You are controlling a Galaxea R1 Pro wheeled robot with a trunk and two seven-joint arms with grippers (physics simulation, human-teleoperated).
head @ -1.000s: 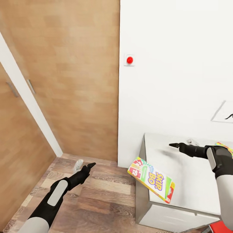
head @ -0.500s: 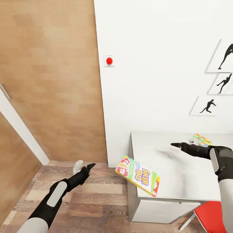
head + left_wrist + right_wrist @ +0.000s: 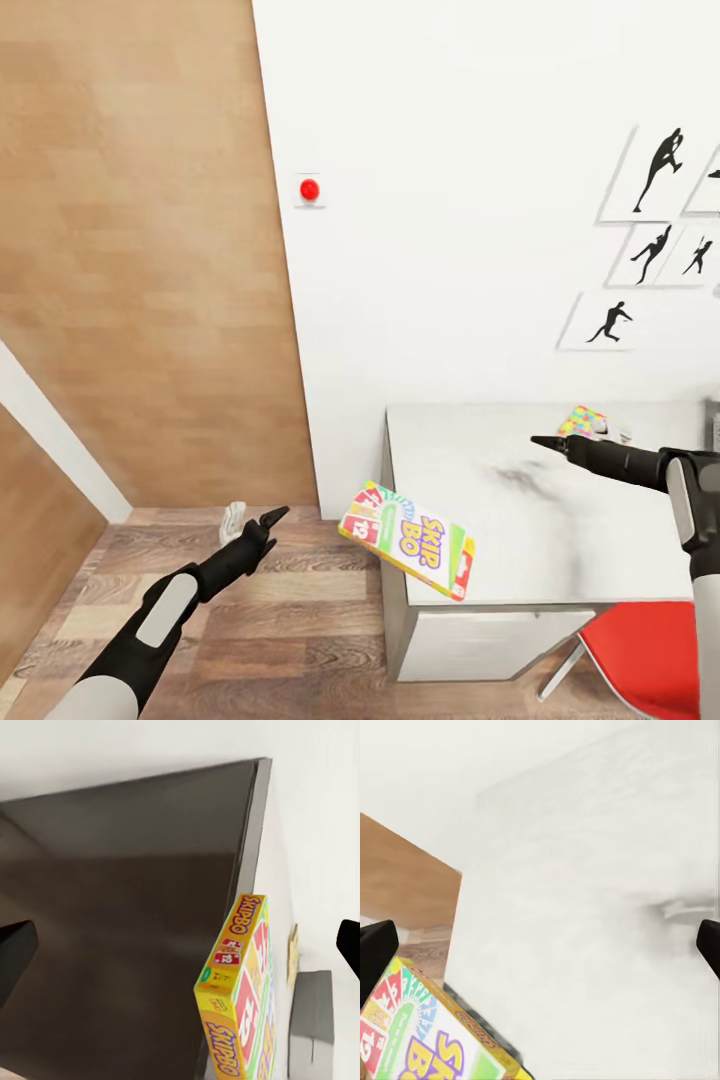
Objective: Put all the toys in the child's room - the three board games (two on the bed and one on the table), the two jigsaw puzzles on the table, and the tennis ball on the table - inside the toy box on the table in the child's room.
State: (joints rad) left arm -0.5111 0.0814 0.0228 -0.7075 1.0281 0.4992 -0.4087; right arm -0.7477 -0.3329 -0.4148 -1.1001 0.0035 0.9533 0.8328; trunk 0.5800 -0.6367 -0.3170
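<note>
1. Seen from the head camera, a flat rectangular Skip-Bo board game box (image 3: 408,539), yellow-edged with a white, green and red face, overhangs the near left corner of the white-topped table (image 3: 520,520), tilted down toward the wood-plank floor (image 3: 300,620).
2. The left wrist camera adds the box's yellow side panel (image 3: 229,997), printed with the Skip-Bo name, against the table's dark side; the right wrist camera shows the colourful face (image 3: 420,1039) at the tabletop's edge.
3. A small multicoloured flat box (image 3: 582,421) lies at the table's far side by the white wall (image 3: 450,250); its kind cannot be told.
4. The black left gripper (image 3: 268,520) hangs over the floor, its fingers spread wide and holding nothing.
5. The black right gripper (image 3: 546,442) hangs above the tabletop, likewise spread and empty.
6. A red chair seat (image 3: 640,650) sits below the table's near edge.
</note>
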